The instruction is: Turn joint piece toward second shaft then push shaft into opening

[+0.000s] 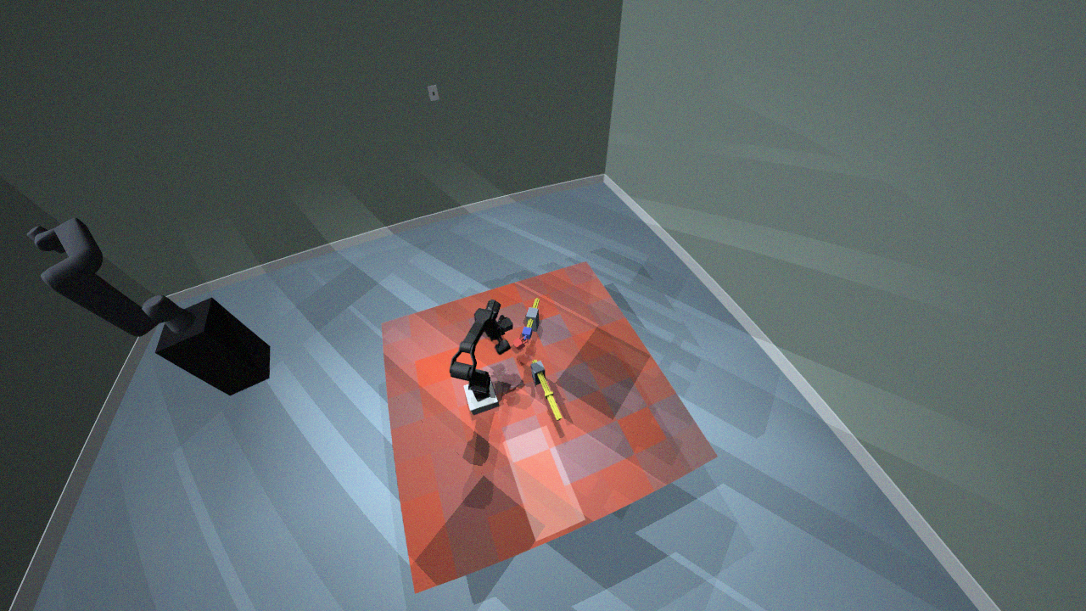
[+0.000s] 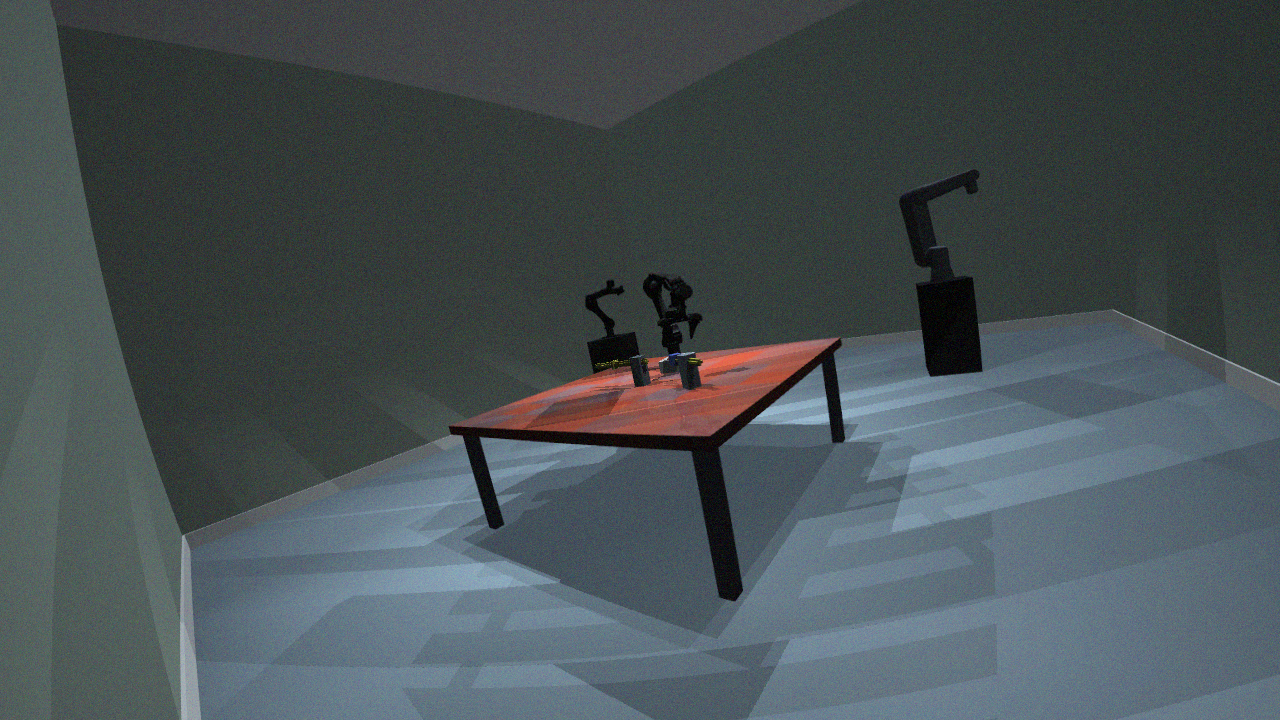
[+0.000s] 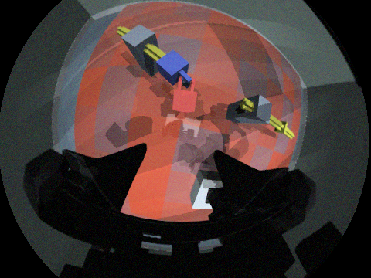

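The first yellow shaft [image 1: 536, 303] [image 3: 154, 52] runs through its grey block [image 3: 139, 35] and carries a blue hinge part [image 1: 526, 333] [image 3: 171, 65]. The red joint piece [image 3: 185, 101] hangs on the hinges, its square end toward the bottom of the wrist view, not along the second shaft; its opening is hidden. The second yellow shaft [image 1: 553, 404] [image 3: 276, 123] sits in the second grey block [image 1: 537, 371] [image 3: 263, 105], its short near end apart from the joint piece. My gripper [image 1: 506, 334] [image 3: 181, 150] is open and empty, above the table and touching neither shaft nor joint piece.
The red patterned table [image 1: 546, 501] [image 2: 680, 419] carries everything. My arm's white base [image 1: 481, 400] [image 3: 202, 197] stands beside the blocks. A dark arm on a black pedestal [image 1: 227, 349] [image 2: 951, 331] stands off the table, and the exterior view shows another black pedestal [image 2: 608, 349] behind the table.
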Robot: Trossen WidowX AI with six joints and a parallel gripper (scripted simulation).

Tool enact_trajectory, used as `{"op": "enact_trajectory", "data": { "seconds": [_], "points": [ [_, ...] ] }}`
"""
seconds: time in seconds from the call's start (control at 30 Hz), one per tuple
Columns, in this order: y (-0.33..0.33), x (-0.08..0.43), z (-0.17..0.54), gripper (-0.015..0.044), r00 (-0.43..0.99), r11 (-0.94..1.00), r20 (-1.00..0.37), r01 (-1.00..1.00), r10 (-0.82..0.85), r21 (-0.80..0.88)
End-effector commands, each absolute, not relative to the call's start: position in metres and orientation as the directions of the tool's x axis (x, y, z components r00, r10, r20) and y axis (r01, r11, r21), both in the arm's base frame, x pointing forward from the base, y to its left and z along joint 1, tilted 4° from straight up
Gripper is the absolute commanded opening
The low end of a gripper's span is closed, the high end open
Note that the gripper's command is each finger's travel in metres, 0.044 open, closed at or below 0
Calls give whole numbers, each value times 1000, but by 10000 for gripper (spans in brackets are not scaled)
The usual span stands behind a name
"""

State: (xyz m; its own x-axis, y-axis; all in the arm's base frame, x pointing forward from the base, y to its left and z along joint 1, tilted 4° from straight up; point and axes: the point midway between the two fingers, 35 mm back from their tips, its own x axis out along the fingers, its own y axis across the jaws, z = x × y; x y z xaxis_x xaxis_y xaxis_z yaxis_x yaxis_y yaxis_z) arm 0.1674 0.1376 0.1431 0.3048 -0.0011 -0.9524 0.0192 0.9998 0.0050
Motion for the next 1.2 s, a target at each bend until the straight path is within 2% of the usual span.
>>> {"op": "enact_trajectory", "data": {
  "seconds": [0.0,0.83,1.17],
  "points": [
    [137,168,142,440,337,1000,-942,12,2,7],
    [138,175,62,440,337,1000,-942,13,2,6],
    [139,217,66,440,338,1000,-941,13,2,7]
  ]
}}
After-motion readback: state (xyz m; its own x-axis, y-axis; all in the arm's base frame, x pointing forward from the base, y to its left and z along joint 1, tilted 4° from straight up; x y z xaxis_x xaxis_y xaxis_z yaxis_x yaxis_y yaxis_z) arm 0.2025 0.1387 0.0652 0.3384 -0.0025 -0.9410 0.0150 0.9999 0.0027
